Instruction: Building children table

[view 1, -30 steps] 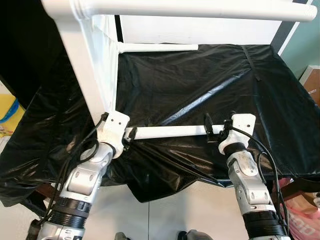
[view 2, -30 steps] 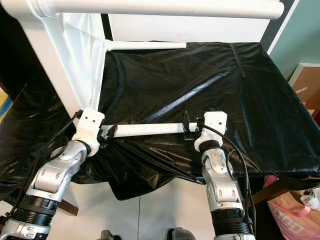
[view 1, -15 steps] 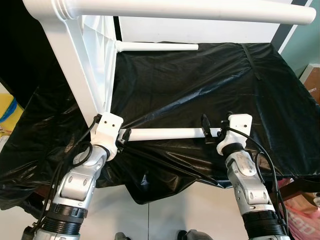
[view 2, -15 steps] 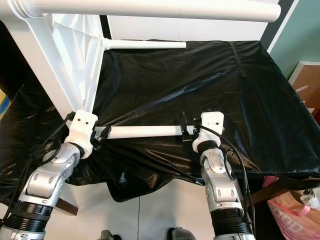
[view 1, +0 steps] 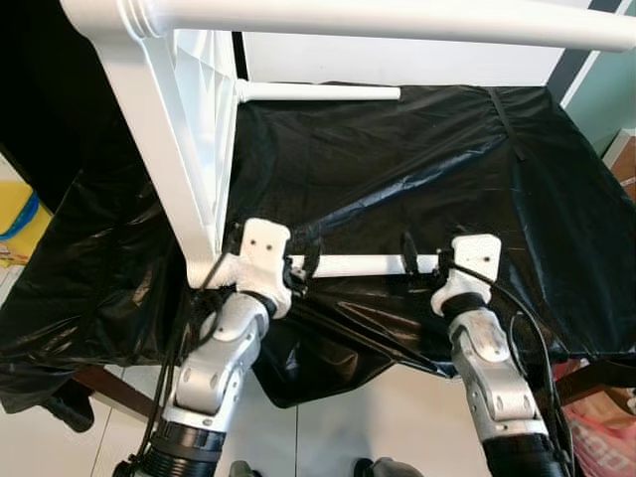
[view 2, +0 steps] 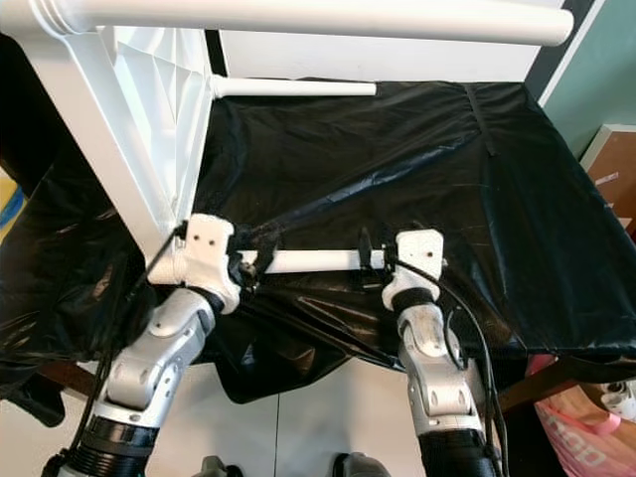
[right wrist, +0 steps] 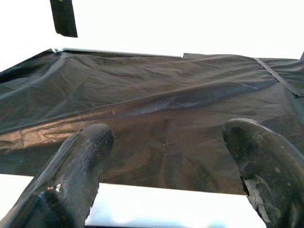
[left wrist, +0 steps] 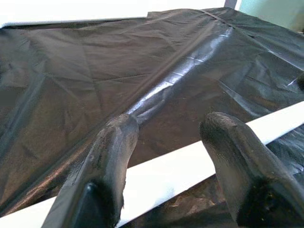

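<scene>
Surface: a black plastic sheet [view 1: 417, 169] is covering the whole work surface, likely there to shield it while the parts are being assembled.
Table frame: the white table frame [view 1: 174, 149] is standing tilted on the robot's left side of the sheet, one long white rail [view 1: 397, 17] running across the top of the head views, a second white leg [view 1: 318, 92] jutting out of it at the far edge; tipped like this, its lower corner is sitting near the front edge, within reach.
Front leg: a white tubular table leg [view 1: 363, 265] is lying level along the front edge of the sheet, its left end already joined to the frame's lower corner.
Left gripper: the left gripper [view 1: 298, 266] is over the leg's left end just beside the frame, jaws spread with the tube running crosswise beneath them, not visibly clamped.
Right gripper: the right gripper [view 1: 422, 264] is over the right end, jaws likewise spread above the tube.
Reasoning: one gripper at each end is over the leg, which is already joined to the frame.
</scene>
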